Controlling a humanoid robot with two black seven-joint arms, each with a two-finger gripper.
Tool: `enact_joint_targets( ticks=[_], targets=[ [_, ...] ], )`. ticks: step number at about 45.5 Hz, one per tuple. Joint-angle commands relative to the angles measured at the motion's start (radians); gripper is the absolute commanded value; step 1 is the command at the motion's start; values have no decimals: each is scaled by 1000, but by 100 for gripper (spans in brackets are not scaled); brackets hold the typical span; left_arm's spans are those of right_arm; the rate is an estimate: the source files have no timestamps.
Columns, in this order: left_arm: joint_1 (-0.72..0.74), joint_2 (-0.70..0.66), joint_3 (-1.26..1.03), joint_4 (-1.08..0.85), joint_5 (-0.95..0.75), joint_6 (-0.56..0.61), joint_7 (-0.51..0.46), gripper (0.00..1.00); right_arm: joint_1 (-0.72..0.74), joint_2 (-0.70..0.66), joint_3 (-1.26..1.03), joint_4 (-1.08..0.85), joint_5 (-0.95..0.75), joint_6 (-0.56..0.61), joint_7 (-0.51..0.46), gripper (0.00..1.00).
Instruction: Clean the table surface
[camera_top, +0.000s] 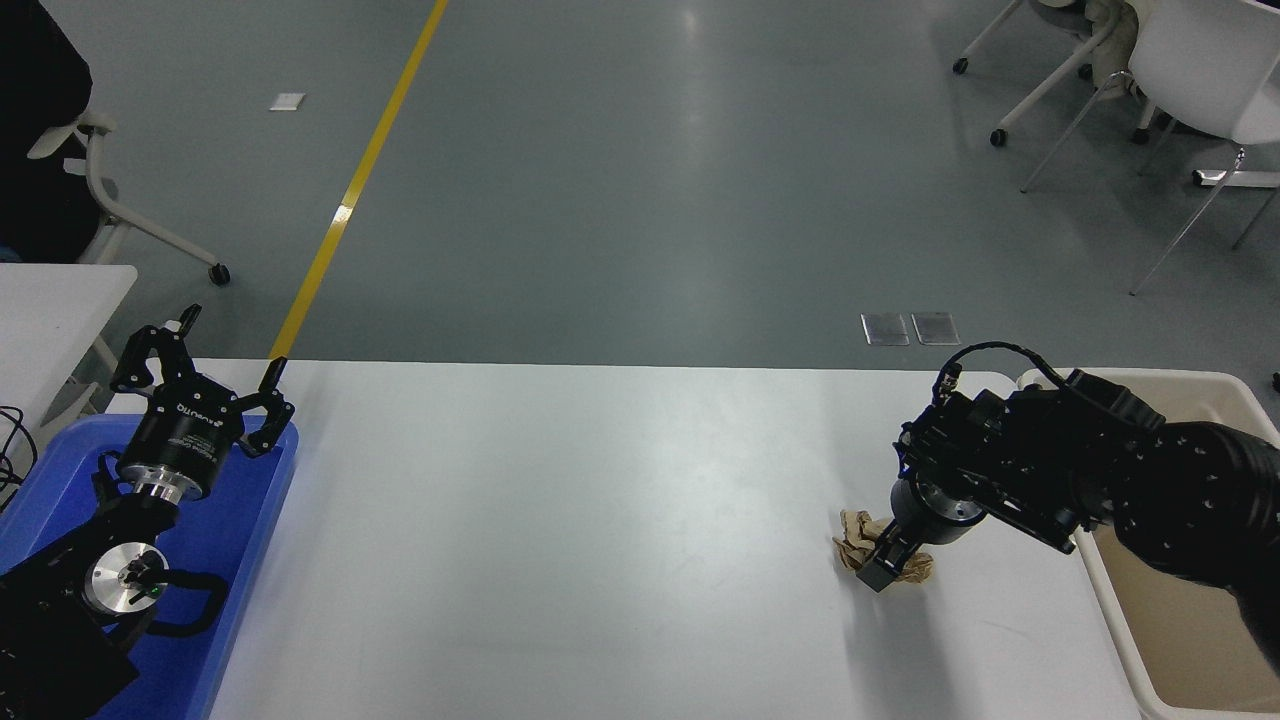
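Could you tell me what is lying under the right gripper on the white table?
A crumpled brown paper wad lies on the white tabletop under the black right gripper, which covers its middle, so the grip itself is hidden.

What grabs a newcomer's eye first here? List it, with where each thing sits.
First, the right tool, reaching down onto a crumpled brown paper wad on the table surface, near its right end. Just right of that, a beige bin stands against the table's edge. At the far left, the left tool is parked open above a blue tray.
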Motion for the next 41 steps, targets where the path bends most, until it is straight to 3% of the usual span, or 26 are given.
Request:
enact_joint_targets(
  ticks=[1,8,19,32,41],
  targets=[
    [0,0,0,0,0,0,0,100,-7,1,-4,-18,-1,-1,41,24],
    [0,0,0,0,0,0,0,100,-1,1,-3,-18,1,2,83,0],
    [0,0,0,0,0,0,0,100,33,-15,25,-18,46,5,124,0],
    [0,0,0,0,0,0,0,100,172,-137,74,4,275,13,182,0],
    [0,0,0,1,0,0,0,100,241,-228,202,17,300,77,239,0]
  ],
)
